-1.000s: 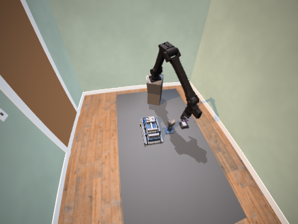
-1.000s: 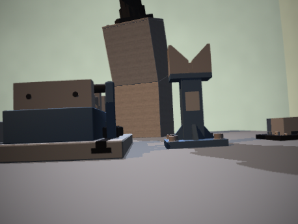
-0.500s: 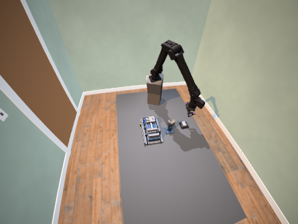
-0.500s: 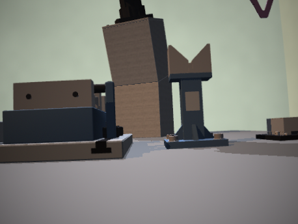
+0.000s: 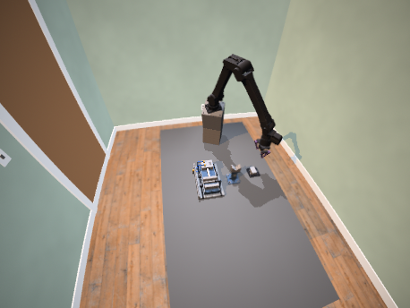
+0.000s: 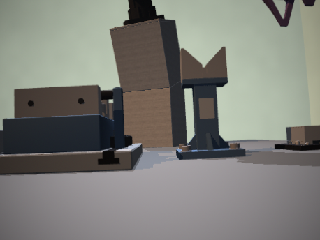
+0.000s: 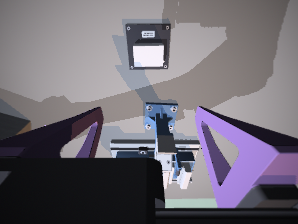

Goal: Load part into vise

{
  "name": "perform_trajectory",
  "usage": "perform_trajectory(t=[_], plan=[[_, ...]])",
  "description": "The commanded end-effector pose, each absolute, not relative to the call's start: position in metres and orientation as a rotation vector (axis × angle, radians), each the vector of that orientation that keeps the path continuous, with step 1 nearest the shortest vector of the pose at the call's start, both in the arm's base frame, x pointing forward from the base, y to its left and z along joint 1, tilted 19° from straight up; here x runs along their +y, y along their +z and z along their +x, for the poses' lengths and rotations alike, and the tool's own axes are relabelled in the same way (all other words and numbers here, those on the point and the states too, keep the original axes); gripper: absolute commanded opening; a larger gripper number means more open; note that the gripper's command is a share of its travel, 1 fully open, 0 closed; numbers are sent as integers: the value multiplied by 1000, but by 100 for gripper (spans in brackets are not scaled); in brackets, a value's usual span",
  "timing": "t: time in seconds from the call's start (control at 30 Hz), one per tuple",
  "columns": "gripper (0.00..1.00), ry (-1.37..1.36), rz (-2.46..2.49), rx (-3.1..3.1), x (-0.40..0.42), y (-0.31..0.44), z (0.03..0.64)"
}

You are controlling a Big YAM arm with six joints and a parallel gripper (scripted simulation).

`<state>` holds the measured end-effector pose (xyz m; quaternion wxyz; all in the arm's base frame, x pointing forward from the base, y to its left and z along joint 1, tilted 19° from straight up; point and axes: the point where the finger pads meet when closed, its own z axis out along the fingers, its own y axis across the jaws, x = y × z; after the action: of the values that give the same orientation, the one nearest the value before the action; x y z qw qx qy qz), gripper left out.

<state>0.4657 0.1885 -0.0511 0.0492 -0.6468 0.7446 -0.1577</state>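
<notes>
The part point(image 5: 253, 170) point(image 6: 308, 134) point(image 7: 148, 56) sits on the dark infeed plate point(image 6: 297, 147) point(image 7: 131, 46). Its top looks plain and bright in the wrist view; I cannot make out the slot. My gripper point(image 5: 261, 149) point(image 6: 296, 15) point(image 7: 149, 112) is open and empty, high above the mat on the infeed side. The V-block point(image 5: 235, 168) point(image 6: 203, 74) stands on its blue post, its V facing up and holding nothing. The vise point(image 5: 209, 180) point(image 6: 52, 134) stands beside it, its jaws apart with no part between them. The work stop is not clear to me.
The V-block post's blue base point(image 6: 209, 153) point(image 7: 149, 119) stands between the vise and the infeed plate. The arm's pedestal point(image 5: 212, 127) point(image 6: 150, 115) rises behind them. The grey mat point(image 5: 224, 251) lies under the fixtures, with wooden floor point(image 5: 127, 201) beside it.
</notes>
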Motion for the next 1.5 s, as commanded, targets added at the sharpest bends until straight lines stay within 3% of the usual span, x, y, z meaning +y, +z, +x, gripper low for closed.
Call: perform_trajectory(t=[0.0, 1.47], plan=[[81, -485, -1995, 2229, 196, -43, 468], [81, -483, -1994, 2237, 194, -51, 469]])
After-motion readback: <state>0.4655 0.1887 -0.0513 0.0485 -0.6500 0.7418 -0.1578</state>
